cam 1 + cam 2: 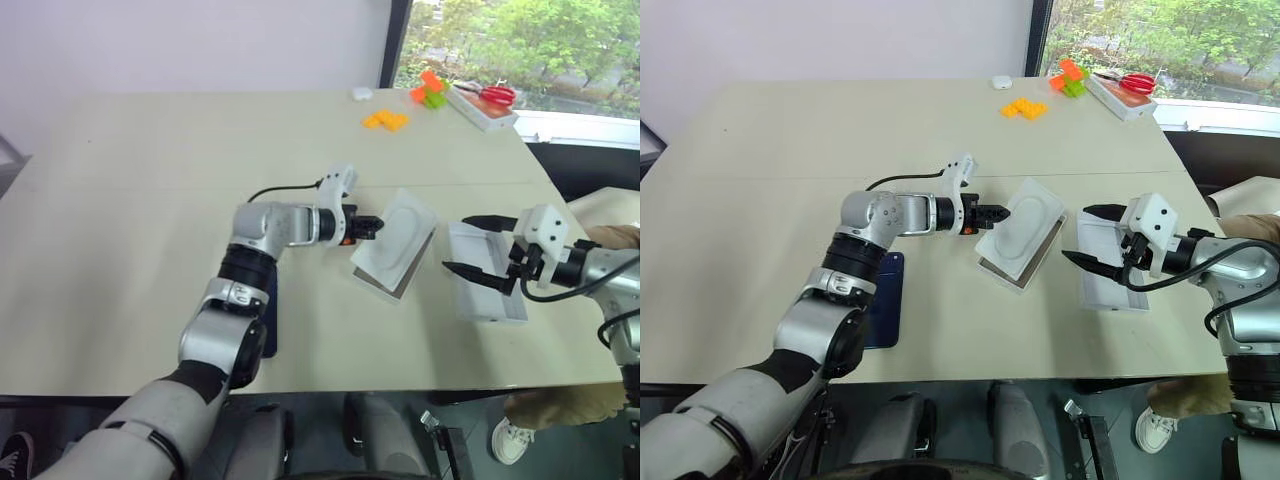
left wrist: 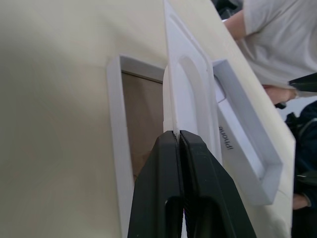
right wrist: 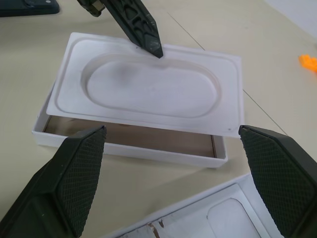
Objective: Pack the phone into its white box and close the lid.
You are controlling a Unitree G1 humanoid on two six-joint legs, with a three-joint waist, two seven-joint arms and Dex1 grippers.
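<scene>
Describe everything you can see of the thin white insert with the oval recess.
The insert is a thin, white, moulded rectangular sheet with rounded corners and a shallow oval recess. It sits tilted over the white box, one edge lifted so the brown inside shows. The left end effector is shut on its edge. The lid lies apart.

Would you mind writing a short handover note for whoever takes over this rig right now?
Left gripper: shut on the edge of the insert, the thin white sheet with an oval recess, holding it tilted up over the white box.
Right gripper: open, holding nothing, poised over the lid.
The white box lies mid-table under the insert, without the phone in it. The lid lies inside-up to the box's right. The phone lies flat on the table at the left, beside the left arm.
Done: the insert is pinched and partly lifted.
Left: lay the insert down in the box, put the phone in the box, close the lid.
</scene>
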